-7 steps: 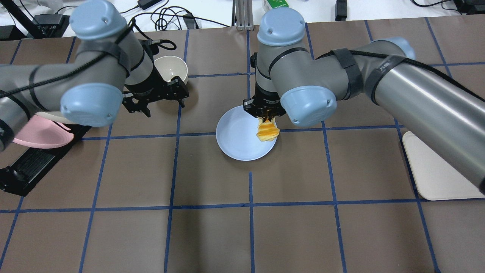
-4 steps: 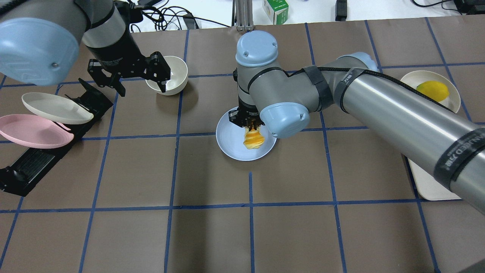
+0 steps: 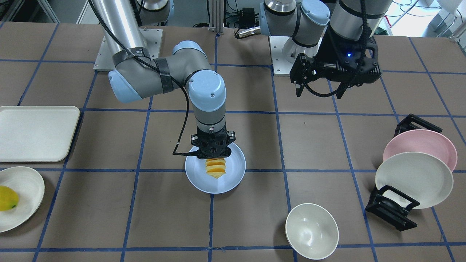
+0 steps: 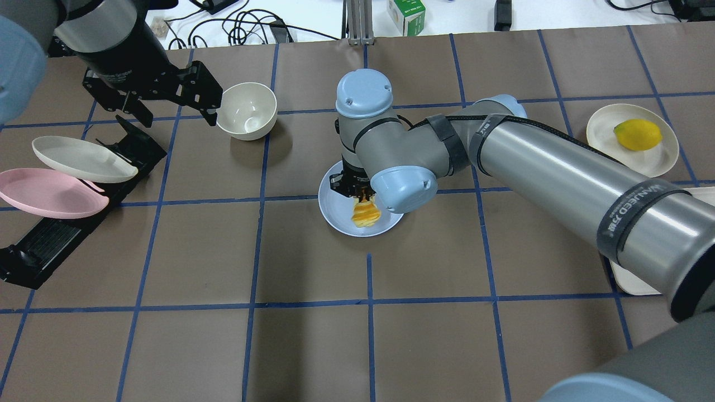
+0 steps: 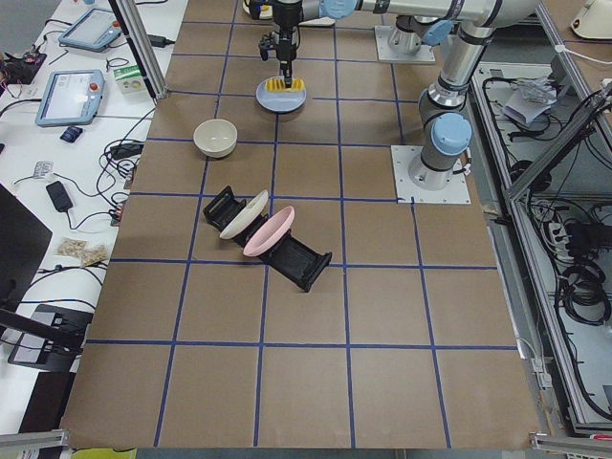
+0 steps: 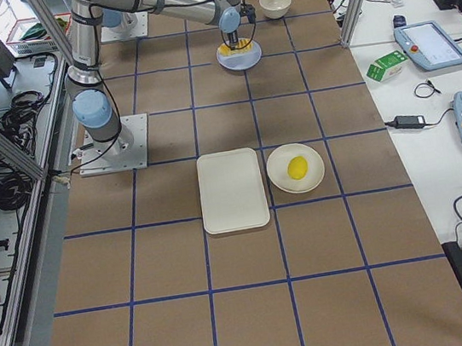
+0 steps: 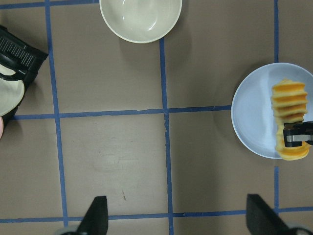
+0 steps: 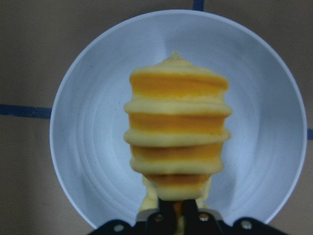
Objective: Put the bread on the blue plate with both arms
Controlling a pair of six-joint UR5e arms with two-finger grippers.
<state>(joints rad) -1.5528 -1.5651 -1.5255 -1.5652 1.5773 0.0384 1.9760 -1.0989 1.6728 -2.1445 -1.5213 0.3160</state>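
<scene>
The bread [image 4: 364, 213], a ridged yellow and orange loaf, is held at one end by my right gripper [image 4: 360, 194], which is shut on it. It sits over the middle of the pale blue plate [image 4: 335, 215]. The right wrist view shows the bread [image 8: 176, 137] low above the plate [image 8: 88, 122]; I cannot tell if they touch. In the front view the bread [image 3: 214, 168] hangs below the right gripper [image 3: 213, 154] over the plate [image 3: 233, 178]. My left gripper [image 4: 177, 118] is open and empty, raised left of the bowl, and its wrist view shows the bread [image 7: 289, 122].
A cream bowl [image 4: 247, 110] stands behind and left of the blue plate. A black rack [image 4: 44, 245] at the far left holds a cream plate [image 4: 84, 159] and a pink plate [image 4: 50, 192]. A lemon-like fruit [image 4: 637, 135] lies on a cream plate, with a cream tray [image 3: 36, 133] beside it.
My right gripper has carried the bread from the plate's right edge to its middle and lower. My left arm has drawn back to the left, away from the bowl.
</scene>
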